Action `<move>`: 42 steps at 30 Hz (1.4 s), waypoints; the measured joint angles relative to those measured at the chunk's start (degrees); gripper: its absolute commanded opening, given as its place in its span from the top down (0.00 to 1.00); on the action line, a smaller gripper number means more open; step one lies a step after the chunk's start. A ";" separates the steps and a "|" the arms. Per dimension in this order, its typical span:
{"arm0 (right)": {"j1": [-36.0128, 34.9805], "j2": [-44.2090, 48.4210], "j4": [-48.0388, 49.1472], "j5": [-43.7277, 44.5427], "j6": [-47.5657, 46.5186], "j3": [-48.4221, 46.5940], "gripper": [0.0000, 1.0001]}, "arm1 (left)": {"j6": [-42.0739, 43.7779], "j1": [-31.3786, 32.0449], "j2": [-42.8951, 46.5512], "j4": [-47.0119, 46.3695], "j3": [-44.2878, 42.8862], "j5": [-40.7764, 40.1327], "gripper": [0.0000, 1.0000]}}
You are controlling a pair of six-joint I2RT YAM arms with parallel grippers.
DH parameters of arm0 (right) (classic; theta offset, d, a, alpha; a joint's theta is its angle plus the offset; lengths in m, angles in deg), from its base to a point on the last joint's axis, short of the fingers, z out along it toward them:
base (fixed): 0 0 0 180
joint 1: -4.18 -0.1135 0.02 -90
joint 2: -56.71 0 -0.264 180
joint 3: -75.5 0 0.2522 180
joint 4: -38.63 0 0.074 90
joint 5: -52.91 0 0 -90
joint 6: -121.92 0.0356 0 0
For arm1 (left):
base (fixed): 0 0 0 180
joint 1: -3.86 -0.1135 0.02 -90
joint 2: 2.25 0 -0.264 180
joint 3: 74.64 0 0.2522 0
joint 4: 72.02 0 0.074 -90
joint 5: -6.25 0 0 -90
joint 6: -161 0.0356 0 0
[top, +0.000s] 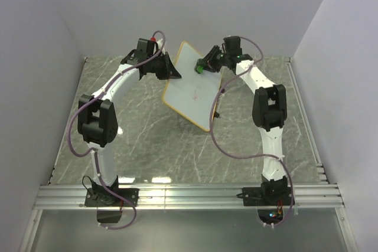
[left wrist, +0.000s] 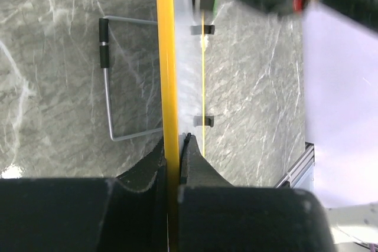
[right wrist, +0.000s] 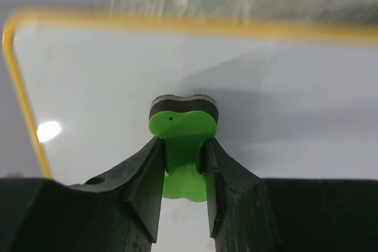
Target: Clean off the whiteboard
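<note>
Clamped board's [top: 192, 84] edge w/ L end effector [left wrist: 177, 146], tilted above bench [top: 147, 140], prob. to steady face for wiping. Pinched eraser [right wrist: 182, 125] w/ R end effector [right wrist: 183, 163], pad apparently against board's far half, beyond faint marks [top: 195, 94].

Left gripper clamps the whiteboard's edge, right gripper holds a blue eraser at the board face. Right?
No: the eraser is green, not blue, per the right wrist view. The rest stands: the left gripper clamps the whiteboard at its edge; the right gripper holds the eraser at its face.
</note>
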 measured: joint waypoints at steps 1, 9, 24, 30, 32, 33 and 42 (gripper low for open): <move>0.46 -2.32 -1.73 0.94 -0.07 -3.54 1.00 | -0.13 0.02 0.31 0.07 0.26 -0.07 1.00; 0.85 -13.86 -11.93 5.01 -2.16 -26.08 1.00 | -0.50 0.50 0.79 0.87 0.33 -1.33 1.00; -4.46 -1.36 -11.10 9.01 -12.00 -9.03 1.00 | -0.48 0.61 0.90 3.15 -0.15 -1.75 1.00; -7.26 4.35 -11.26 8.24 -13.62 -1.57 1.00 | 0.35 0.57 0.52 3.78 -0.79 -1.92 1.00; -7.54 5.33 -10.97 7.43 -13.68 0.26 1.00 | 0.46 0.48 0.50 3.89 -0.79 -1.92 1.00; -7.61 5.55 -10.97 7.04 -13.66 0.81 1.00 | 0.61 0.46 0.48 3.91 -0.79 -1.90 1.00; -6.86 -1.86 -18.51 6.27 -14.03 -13.73 1.00 | 0.81 0.33 0.42 3.80 -0.79 -1.68 1.00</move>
